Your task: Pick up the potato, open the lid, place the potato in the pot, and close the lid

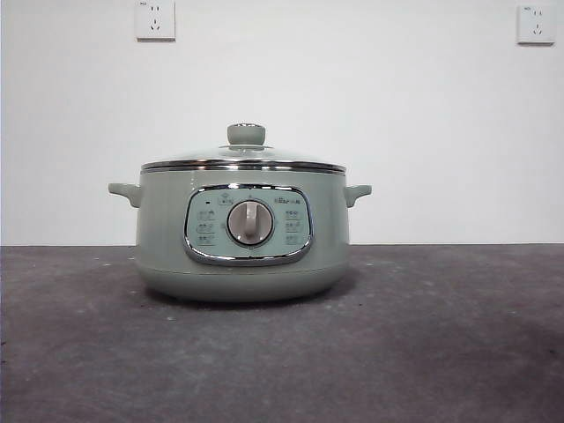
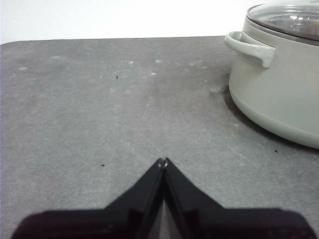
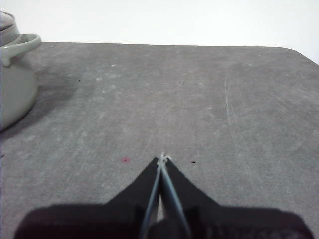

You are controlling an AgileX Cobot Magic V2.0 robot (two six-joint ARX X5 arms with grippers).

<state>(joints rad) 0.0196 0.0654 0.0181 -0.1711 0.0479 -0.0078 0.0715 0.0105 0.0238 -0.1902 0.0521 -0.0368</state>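
Front view: pot (image 1: pixel 240 238) sits mid-frame, lid (image 1: pixel 245 159) on, no potato anywhere, so there may be nothing to grab. Left wrist view: left gripper (image 2: pixel 163 162) pinched closed, empty, pot at right edge. Right wrist view: right gripper (image 3: pixel 162 158) same, pot upper left

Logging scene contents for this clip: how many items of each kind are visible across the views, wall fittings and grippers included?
Pots: 1, the pot, sage green
Lids: 1, the lid, seated on the pot
Potatoes: 0 visible in any view
Wall sockets: 2, left socket, right socket
Grippers: 2, left gripper, right gripper, both shut and empty
Total: 6
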